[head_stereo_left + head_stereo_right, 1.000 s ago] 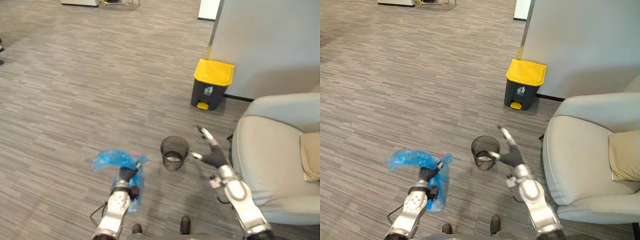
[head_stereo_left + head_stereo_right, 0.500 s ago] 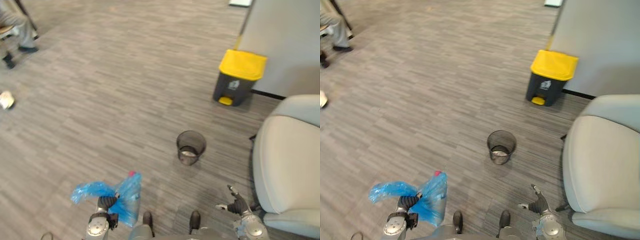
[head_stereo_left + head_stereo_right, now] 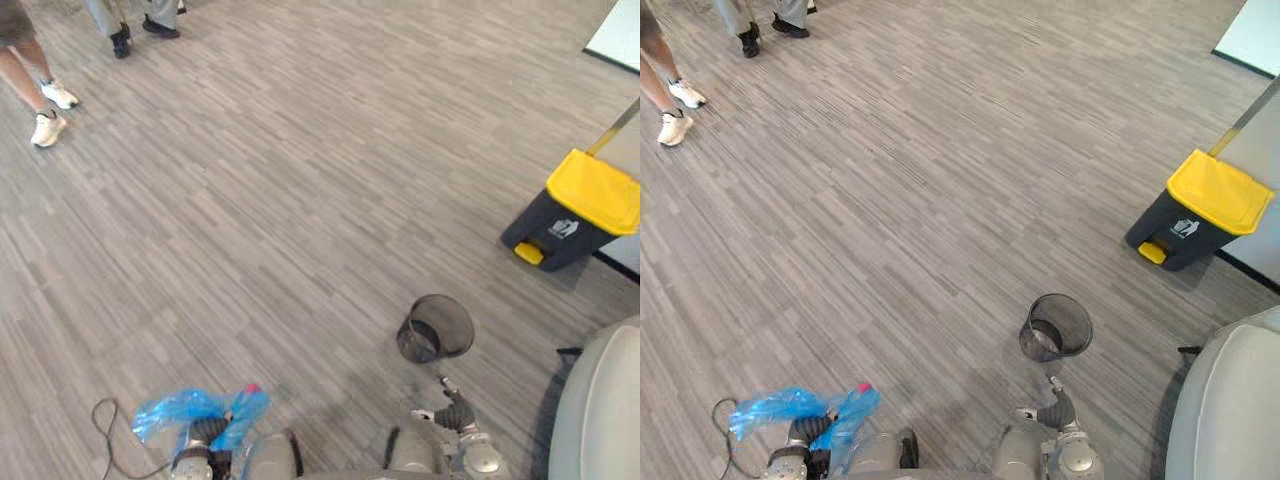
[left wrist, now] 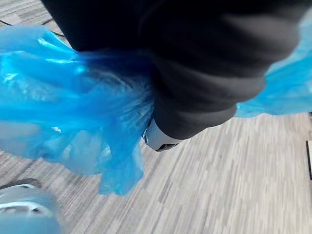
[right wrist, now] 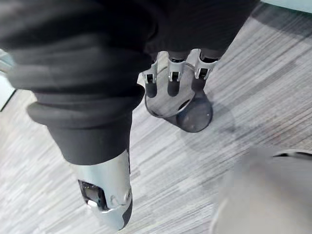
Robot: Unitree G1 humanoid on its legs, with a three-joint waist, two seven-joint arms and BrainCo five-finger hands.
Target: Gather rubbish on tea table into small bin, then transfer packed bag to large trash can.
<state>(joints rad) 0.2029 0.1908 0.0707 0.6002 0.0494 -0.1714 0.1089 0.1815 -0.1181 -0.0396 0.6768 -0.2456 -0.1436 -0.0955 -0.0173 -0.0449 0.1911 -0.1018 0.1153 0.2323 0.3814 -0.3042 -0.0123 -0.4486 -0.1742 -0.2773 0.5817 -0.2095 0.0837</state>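
A blue plastic bag (image 3: 190, 412) with something pink at its top hangs low at the lower left, and my left hand (image 3: 207, 433) is shut on its bunched neck. The left wrist view has the bag (image 4: 58, 112) crumpled against that hand. My right hand (image 3: 455, 412) is low at the lower right, open and holding nothing; its fingers (image 5: 170, 78) are straight in the right wrist view. The small black mesh bin (image 3: 435, 328) stands on the floor just beyond the right hand. The large dark trash can with a yellow lid (image 3: 580, 210) stands further off at the right.
A pale grey armchair (image 3: 612, 410) fills the lower right corner. A wall panel (image 3: 1260, 100) rises behind the trash can. People's legs and shoes (image 3: 45, 95) show at the far upper left. Grey wood-look floor (image 3: 280, 200) stretches across the middle.
The camera has swung, so the small bin, trash can and armchair now sit further right and people's legs have come into view. My left hand still holds the bag.
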